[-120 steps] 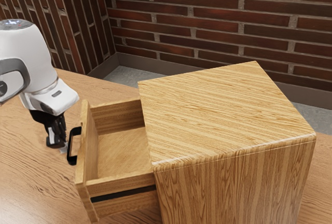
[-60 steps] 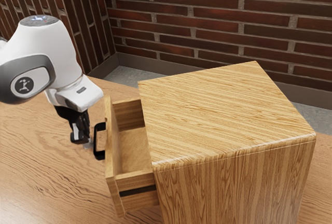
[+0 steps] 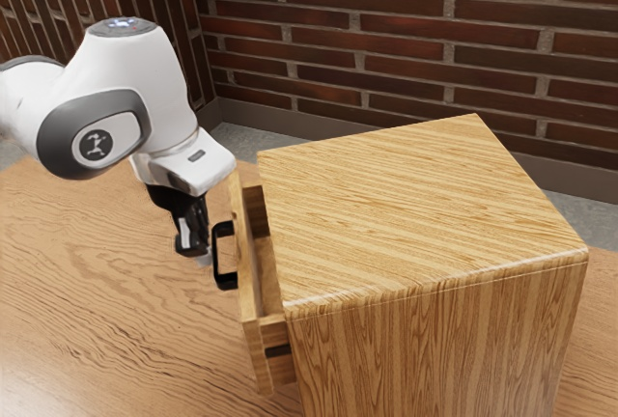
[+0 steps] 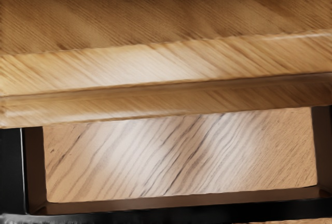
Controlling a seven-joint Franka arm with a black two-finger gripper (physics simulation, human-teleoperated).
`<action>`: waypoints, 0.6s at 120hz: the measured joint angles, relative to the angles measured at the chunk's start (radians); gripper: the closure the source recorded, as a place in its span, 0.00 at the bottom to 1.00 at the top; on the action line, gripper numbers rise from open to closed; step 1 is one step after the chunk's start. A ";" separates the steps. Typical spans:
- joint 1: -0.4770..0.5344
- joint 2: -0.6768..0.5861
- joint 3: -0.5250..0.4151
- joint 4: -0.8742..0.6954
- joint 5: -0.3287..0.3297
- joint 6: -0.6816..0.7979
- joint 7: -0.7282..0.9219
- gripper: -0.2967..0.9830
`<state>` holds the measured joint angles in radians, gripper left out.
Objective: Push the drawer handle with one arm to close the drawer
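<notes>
Right now, in the exterior view, our arm (image 3: 130, 79) reaches in from the exterior view's left, with our fingers (image 3: 200, 255) low beside the black handle (image 3: 227, 281); we can't tell how far open they are, or if they hold it. The drawer (image 3: 248, 291) sticks a little way out of the wooden cabinet (image 3: 415, 214) on the tabletop (image 3: 87, 320).

In the wrist view, the handle frames a patch of grained tabletop alongside the drawer's wooden front.
</notes>
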<state>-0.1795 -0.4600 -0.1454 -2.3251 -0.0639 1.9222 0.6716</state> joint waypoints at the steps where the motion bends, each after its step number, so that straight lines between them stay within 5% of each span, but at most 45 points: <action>1: 0.000 0.003 0.000 0.002 0.000 0.000 0.000 0.84; 54: 0.001 0.142 -0.036 0.135 -0.018 0.006 -0.006 0.84; 72: 0.026 0.159 -0.053 0.154 -0.018 -0.006 -0.004 0.74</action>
<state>-0.1534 -0.3009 -0.1985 -2.1708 -0.0823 1.9165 0.6675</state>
